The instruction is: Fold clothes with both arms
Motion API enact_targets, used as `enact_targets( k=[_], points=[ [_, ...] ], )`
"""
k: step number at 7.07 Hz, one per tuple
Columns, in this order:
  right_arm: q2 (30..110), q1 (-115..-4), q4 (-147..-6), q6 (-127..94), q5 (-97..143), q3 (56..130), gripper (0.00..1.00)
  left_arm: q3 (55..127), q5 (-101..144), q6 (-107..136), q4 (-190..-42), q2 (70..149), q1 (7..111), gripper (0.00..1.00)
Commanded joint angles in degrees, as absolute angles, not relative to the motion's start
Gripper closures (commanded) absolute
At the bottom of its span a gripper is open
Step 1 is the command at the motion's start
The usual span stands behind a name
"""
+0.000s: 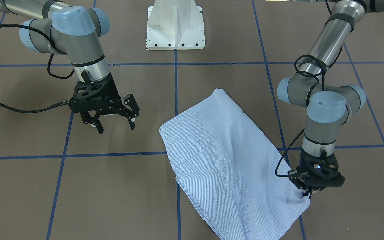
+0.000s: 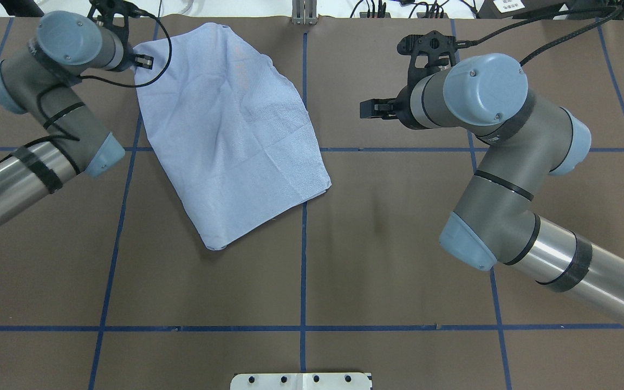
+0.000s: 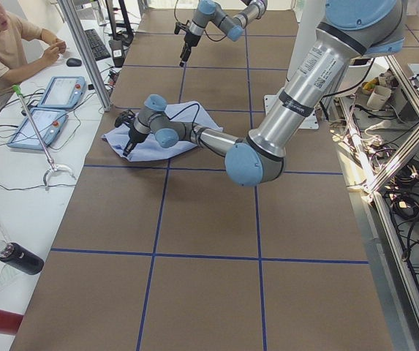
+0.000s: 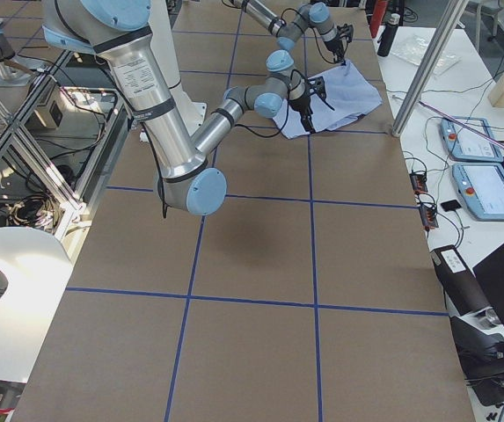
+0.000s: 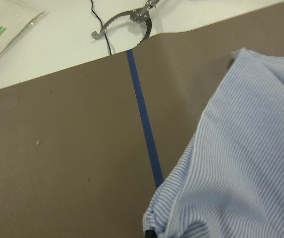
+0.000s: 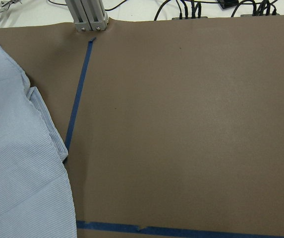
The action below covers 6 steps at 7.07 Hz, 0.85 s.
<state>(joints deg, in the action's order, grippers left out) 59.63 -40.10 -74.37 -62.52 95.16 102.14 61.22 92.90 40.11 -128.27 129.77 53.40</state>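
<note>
Brown paper with a blue tape grid covers the tabletop [image 2: 398, 244]. The left arm [image 2: 46, 108] reaches to the far edge, its jaws closed on the far left corner of the shirt [image 2: 225, 124]. The right arm [image 2: 507, 162] hovers beside the cloth, its jaws spread wide and empty. The shirt lies flat as a tapering panel at the far edge, left of centre. Its long axis runs from that edge toward the robot, skewed to the robot's right, narrow end nearest the robot. For a clean fold, the right jaws should probably take the opposite far corner, so that both lift evenly.
</note>
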Motion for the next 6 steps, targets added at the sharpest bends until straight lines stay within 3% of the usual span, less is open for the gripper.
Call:
enact_targets(
  k=[1, 2, 5, 6],
  points=[
    [59.5, -38.77, -74.44, -62.84, 95.01, 103.45, 0.0, 50.02, 92.99, 39.9, -134.63, 137.1, 54.05, 1.0],
    [58.89, -37.28, -74.53, -66.58, 94.92, 103.19, 0.0, 52.1, 93.42, 38.86, -138.39, 134.93, 54.4, 0.01],
    [52.06, -27.54, -82.2, -90.7, 85.55, 101.69, 0.03, 72.95, 108.62, 34.89, -138.78, 118.98, 58.62, 0.0],
    [49.86, -25.42, -88.88, -100.27, 85.34, 101.78, 0.05, 75.82, 108.63, 35.41, -138.78, 116.74, 58.62, 0.0]
  ],
)
